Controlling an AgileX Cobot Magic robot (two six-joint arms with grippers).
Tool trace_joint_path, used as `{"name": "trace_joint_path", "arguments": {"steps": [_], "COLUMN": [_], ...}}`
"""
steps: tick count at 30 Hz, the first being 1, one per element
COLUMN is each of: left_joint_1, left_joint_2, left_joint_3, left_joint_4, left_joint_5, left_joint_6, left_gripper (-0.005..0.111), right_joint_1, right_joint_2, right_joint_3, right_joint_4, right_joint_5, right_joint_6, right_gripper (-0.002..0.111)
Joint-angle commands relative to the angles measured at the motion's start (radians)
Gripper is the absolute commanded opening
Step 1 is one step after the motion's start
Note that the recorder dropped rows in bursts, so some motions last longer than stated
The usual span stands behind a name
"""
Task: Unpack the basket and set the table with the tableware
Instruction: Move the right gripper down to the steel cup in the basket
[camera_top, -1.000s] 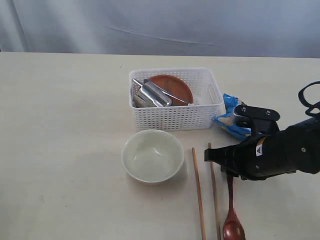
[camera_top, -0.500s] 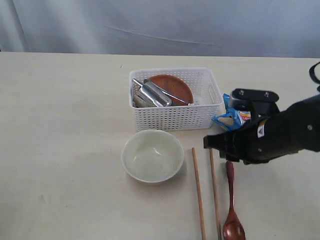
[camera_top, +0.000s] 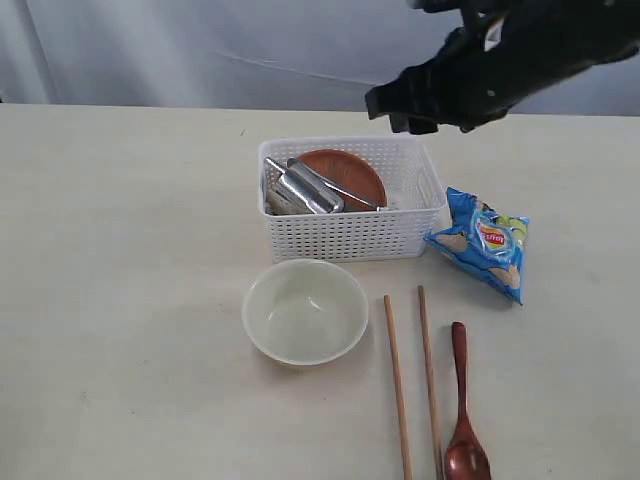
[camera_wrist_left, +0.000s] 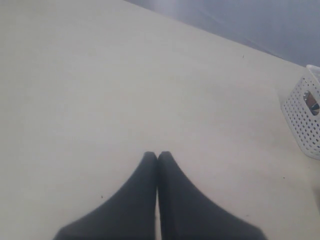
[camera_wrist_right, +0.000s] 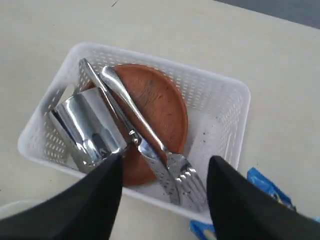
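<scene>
The white basket (camera_top: 400, 230) (camera_wrist_right: 227, 107) holds the reddish-brown plate (camera_top: 350, 170) (camera_wrist_right: 160, 100), the steel cup (camera_top: 305, 190) (camera_wrist_right: 82, 125), and the knife (camera_wrist_right: 112, 112) and fork (camera_wrist_right: 180, 170) lying across the plate. On the table (camera_top: 130, 260) in front of the basket sit the cream bowl (camera_top: 305, 312), two chopsticks (camera_top: 397, 385) and the dark wooden spoon (camera_top: 465, 420). My right gripper (camera_top: 385, 108) (camera_wrist_right: 165, 160) hovers open high above the basket's back, empty. My left gripper (camera_wrist_left: 157, 155) is shut over bare table, out of the exterior view.
A blue chips bag (camera_top: 483, 242) (camera_wrist_right: 270, 192) lies right of the basket. A grey curtain (camera_top: 200, 50) backs the table's far edge. The basket's corner (camera_wrist_left: 305, 117) shows in the left wrist view.
My right arm has risen from beside the spoon and chopsticks and swung back over the basket, uncovering the chips bag. The spoon stays on the table.
</scene>
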Motion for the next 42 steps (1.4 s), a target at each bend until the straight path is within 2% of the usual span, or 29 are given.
{"name": "trace_joint_path", "arguments": {"steps": [1,5,9,13,18,23,29,35,42], "left_joint_1": [-0.007,-0.007,-0.007,-0.007,-0.007,-0.007,-0.007,-0.007,-0.036], "left_joint_2": [-0.002,-0.002,-0.002,-0.002,-0.002,-0.002,-0.002,-0.002,-0.002], "left_joint_3": [0.006,0.006,0.006,0.006,0.006,0.006,0.006,0.006,0.006], "left_joint_4": [-0.003,-0.003,-0.003,-0.003,-0.003,-0.003,-0.003,-0.003,-0.003], "left_joint_5": [-0.005,-0.005,-0.005,-0.005,-0.005,-0.005,-0.005,-0.005,-0.005], "left_joint_6": [-0.002,-0.002,-0.002,-0.002,-0.002,-0.002,-0.002,-0.002,-0.002], "left_gripper": [0.000,0.000,0.000,0.000,0.000,0.000,0.000,0.000,0.000], "right_joint_1": [-0.007,-0.007,-0.005,-0.005,0.011,0.051,0.112,0.125,0.131], "right_joint_2": [0.165,0.307,0.424,0.504,0.524,0.530,0.550,0.629,0.688], "right_joint_3": [-0.192,-0.340,-0.436,-0.504,-0.566,-0.591,-0.642,-0.757,-0.770], "right_joint_4": [0.000,0.187,0.234,0.243,0.375,0.337,0.061,0.050,0.052], "right_joint_5": [0.119,0.129,0.124,0.179,0.195,0.225,0.266,0.319,0.420], "right_joint_6": [-0.117,-0.237,-0.310,-0.320,-0.300,-0.221,-0.019,0.133,0.163], "right_gripper": [0.052,0.052,0.052,0.052,0.052,0.052,0.052,0.049,0.046]}}
